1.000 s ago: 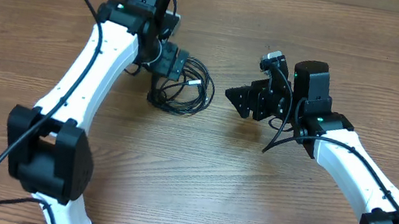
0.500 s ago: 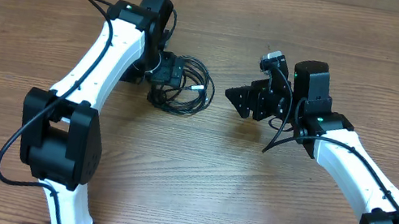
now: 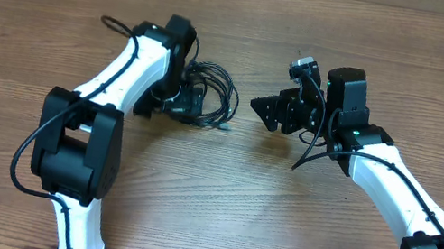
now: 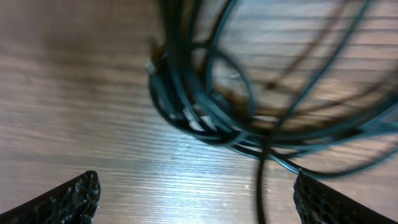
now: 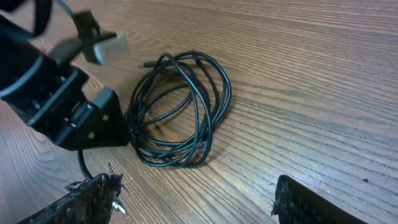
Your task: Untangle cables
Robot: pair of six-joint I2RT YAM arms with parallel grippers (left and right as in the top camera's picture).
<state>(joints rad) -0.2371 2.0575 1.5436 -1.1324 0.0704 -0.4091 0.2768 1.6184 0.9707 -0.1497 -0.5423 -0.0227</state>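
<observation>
The cables are a loose coil of thin black cords on the wooden table, left of centre. My left gripper is down at the coil's left edge, partly covering it. The left wrist view shows the blurred cables just ahead of the left gripper, which is open; one strand runs down between its fingertips, close to the right one. My right gripper hovers open to the right of the coil. In the right wrist view the cables lie beyond the right gripper, which holds nothing.
The left arm's black wrist and its camera plug show at the left of the right wrist view. Thicker black robot wires hang by the right arm. Bare wooden table lies in front of both arms.
The left arm has swung in and lowered its gripper onto the left side of the coil. The right arm has not moved.
</observation>
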